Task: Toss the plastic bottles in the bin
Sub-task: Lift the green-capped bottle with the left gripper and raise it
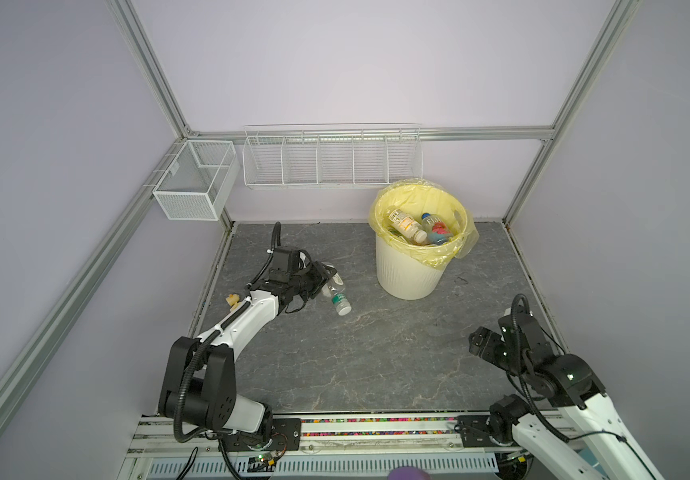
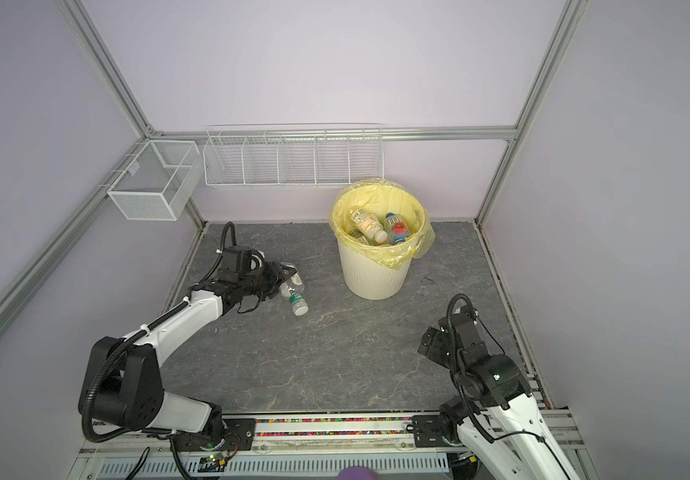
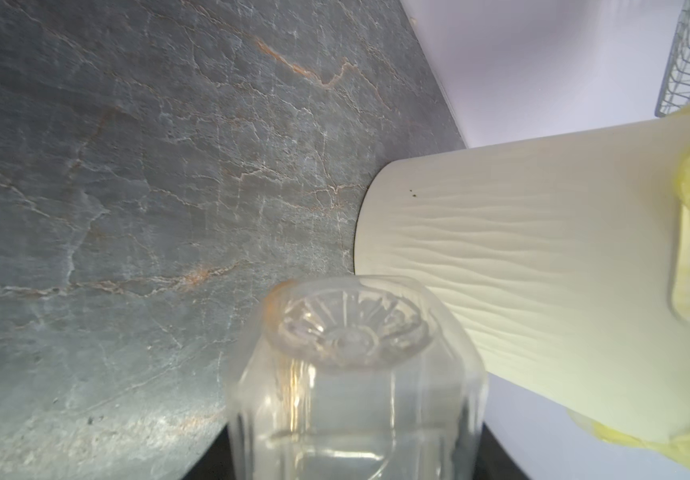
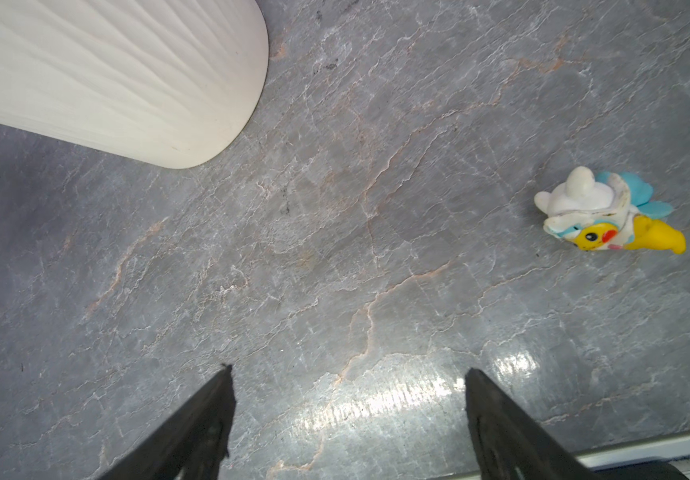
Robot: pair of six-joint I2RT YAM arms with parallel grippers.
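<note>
- Jaws of the left gripper are clamped on a small clear plastic bottle with a green label and a white cap, over the left part of the grey marbled table top.
- In both top views we see the clear plastic bottle slanting out of the fingers, cap end toward the front of the table. We cannot tell whether it touches the surface.
- Our left wrist view shows its see-through ribbed base close up.
- A cream-white ribbed round plastic bin, lined with a translucent yellow bag, stands upright toward the back of the table. It is to the right of the held bottle and apart from it.
- Inside the bin we see a bottle with a white-and-orange label and a blue-capped bottle with a red print, lying side by side.
- The right gripper hangs over the right front of the table with its jaws spread wide. Between them we see only bare table.
- A small yellow, white and blue toy figure lies on its side on the table, well apart from the bin.
- A long white wire basket hangs on the back wall, and a white mesh box sits in the left corner.
</note>
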